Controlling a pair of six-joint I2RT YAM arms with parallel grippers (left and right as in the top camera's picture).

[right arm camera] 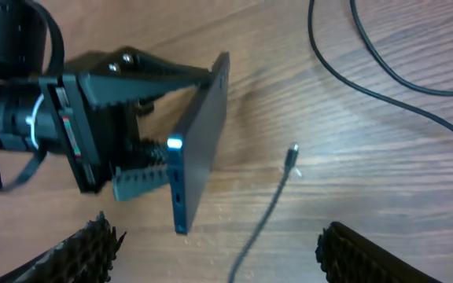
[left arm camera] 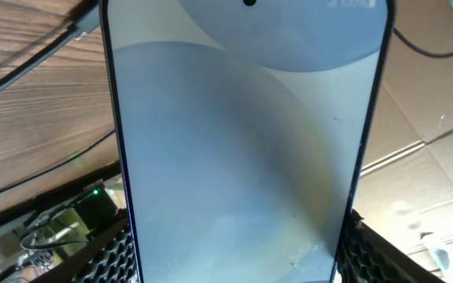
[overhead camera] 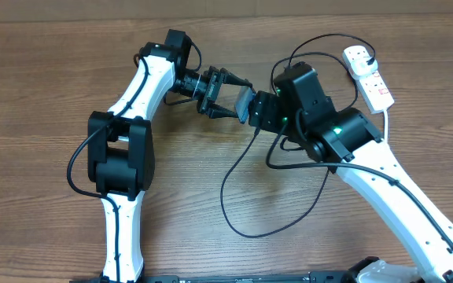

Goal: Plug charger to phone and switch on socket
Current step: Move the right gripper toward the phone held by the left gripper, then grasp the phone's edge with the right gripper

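Zero of two steps done | left gripper (overhead camera: 228,96) clamps phone (right arm camera: 201,137), tilted clear of table (right arm camera: 384,181) | charger (right arm camera: 292,155) tip loose beside phone, unplugged | right gripper (right arm camera: 215,232) spread, empty, near tip | socket (overhead camera: 370,77) well apart, switch unreadable

Open table (overhead camera: 38,94) on the left, far and near. The middle is crowded: the phone (overhead camera: 245,106) stands on edge in the left gripper (overhead camera: 234,101), with the right gripper (overhead camera: 259,118) just beside it. The charger (overhead camera: 234,196) loops across near centre, and the socket (overhead camera: 368,75) occupies the far right
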